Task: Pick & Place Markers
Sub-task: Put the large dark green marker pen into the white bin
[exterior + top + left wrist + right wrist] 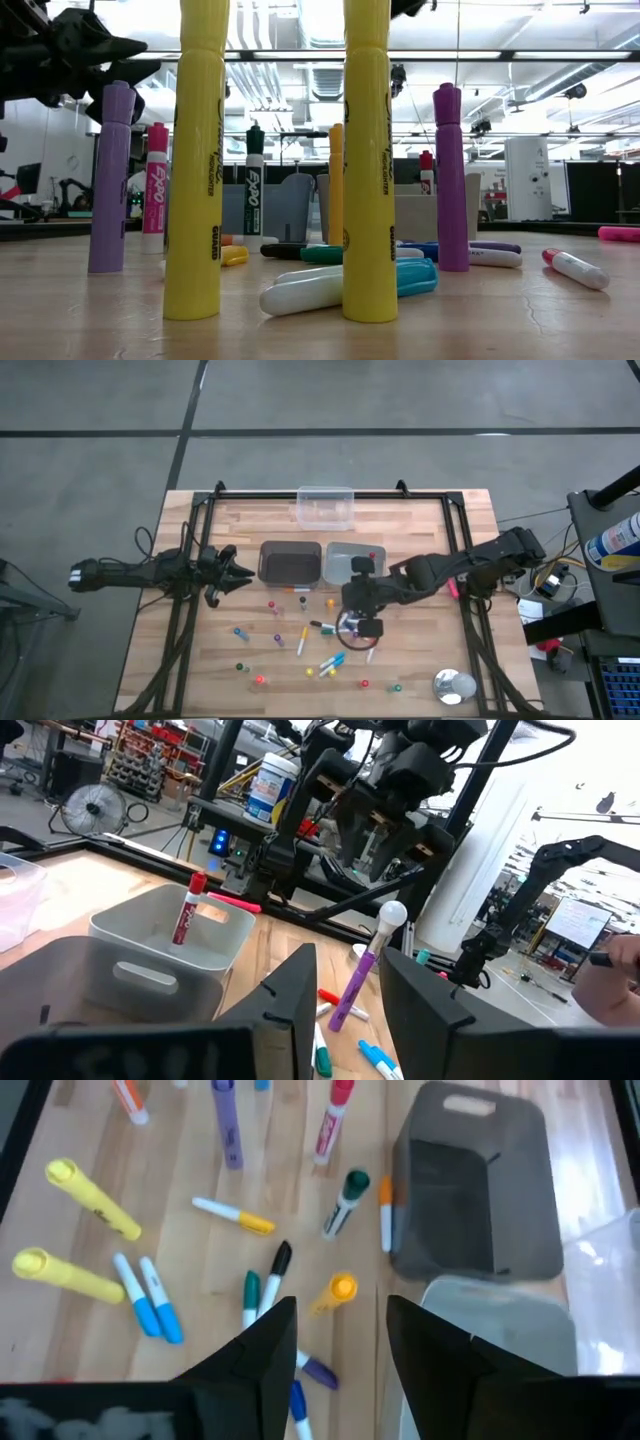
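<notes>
Just to the left of the dark bin [290, 562], up off the table: left gripper [235, 572]. Fingers [290, 990] spread apart, with nothing pinched between them. No marker near them; closest ones well off toward the middle of the table.

Just past the dark bin, on the side away from the clear tub [325, 505]: most of the markers, loose on the wood. Among them a standing purple marker [277, 640], a yellow marker [303, 638] lying flat, and two blue markers [333, 660] side by side.

Right beside the dark bin, touching its right side: light gray bin [345, 560]. Inside it, one red marker [188, 910] leaning on the wall.

To the right of the dark bin and nearer the loose markers: right gripper [360, 622], high over the pile. Fingers [265, 1345] part open, gripping nothing. Just beyond the fingertips, in line with the gap, an orange marker [335, 1292]. Beside the left finger, a black-capped marker [272, 1272] and a green-capped one [250, 1295].

Farther right of the dark bin, under the right arm: a pink marker [452, 590]. Farthest right, near the table corner: silver tape roll [453, 686].
</notes>
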Controlling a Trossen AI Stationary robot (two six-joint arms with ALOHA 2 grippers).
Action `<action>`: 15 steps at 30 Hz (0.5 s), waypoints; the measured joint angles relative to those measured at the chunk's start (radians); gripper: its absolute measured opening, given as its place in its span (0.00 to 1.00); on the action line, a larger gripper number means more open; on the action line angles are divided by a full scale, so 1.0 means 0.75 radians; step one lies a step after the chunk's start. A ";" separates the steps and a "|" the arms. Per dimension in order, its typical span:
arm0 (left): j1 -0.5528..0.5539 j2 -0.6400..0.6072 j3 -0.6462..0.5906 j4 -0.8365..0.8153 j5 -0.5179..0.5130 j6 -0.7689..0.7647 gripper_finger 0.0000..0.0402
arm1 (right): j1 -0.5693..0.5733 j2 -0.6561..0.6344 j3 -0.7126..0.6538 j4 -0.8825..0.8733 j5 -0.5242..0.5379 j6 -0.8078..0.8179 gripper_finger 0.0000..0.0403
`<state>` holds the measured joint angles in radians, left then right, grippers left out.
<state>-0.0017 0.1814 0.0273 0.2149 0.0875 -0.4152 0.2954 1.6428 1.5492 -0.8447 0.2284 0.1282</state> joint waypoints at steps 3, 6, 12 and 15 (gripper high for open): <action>0.000 0.003 0.000 -0.002 0.000 -0.001 0.26 | -0.010 0.053 0.068 -0.046 -0.003 -0.024 0.38; 0.000 0.008 0.000 -0.002 0.000 -0.012 0.26 | -0.017 0.097 0.133 -0.131 -0.002 -0.027 0.38; 0.000 0.019 0.024 -0.029 0.000 -0.077 0.26 | -0.016 0.095 0.140 -0.193 0.000 0.009 0.39; 0.000 0.040 0.060 -0.059 0.000 -0.078 0.26 | -0.016 0.093 0.129 -0.220 -0.001 0.050 0.38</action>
<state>-0.0017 0.2118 0.0726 0.1706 0.0875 -0.4740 0.2832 1.7123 1.6459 -1.0096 0.2279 0.1659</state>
